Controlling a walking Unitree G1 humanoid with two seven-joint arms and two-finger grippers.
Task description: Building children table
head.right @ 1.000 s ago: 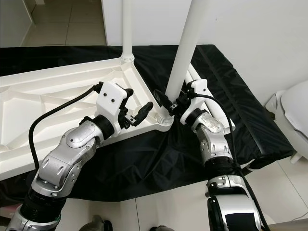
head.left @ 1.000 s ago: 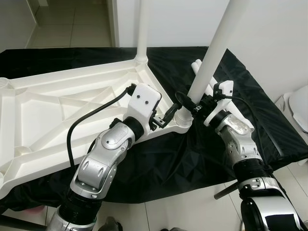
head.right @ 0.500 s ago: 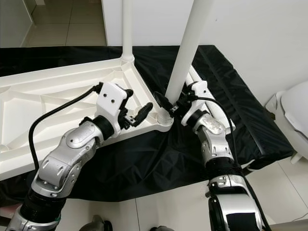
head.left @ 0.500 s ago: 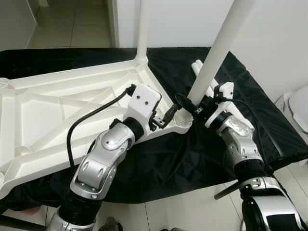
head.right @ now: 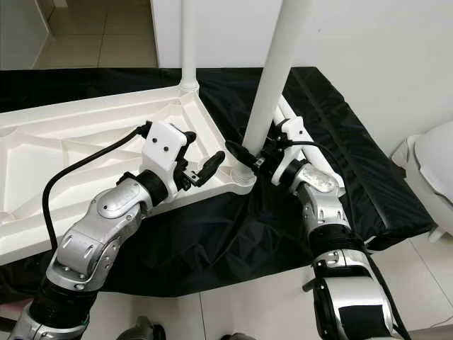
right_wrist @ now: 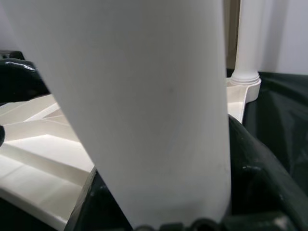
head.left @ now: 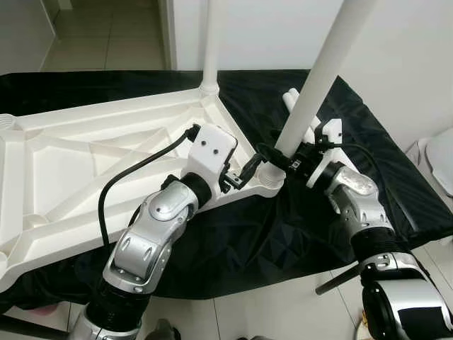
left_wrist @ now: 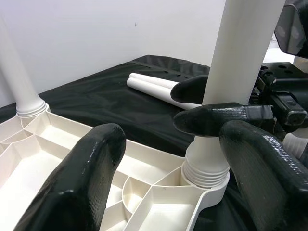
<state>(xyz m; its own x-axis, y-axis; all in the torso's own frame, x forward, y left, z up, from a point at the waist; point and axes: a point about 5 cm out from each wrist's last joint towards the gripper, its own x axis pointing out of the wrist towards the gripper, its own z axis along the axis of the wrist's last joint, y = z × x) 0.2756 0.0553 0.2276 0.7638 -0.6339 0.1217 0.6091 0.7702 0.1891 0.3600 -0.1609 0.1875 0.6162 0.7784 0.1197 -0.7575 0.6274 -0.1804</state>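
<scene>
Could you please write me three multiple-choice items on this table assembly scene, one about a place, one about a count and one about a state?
1. Where does the right claw sit?
A. on the loose legs
B. around the near table leg, just above its corner socket
C. on the floor

2. How many legs stand upright in the upturned tabletop?
A. none
B. two
C. four

3. How is the left claw?
A. open, by the tabletop's corner
B. shut on a leg
C. shut on the black cloth

Answers:
1 B: its black fingers wrap the leg's base.
2 B: the near leg and the far leg stand in corner sockets, while the spare legs lie on the black cloth.
3 A: the left wrist view shows its fingers apart, holding nothing.
</scene>
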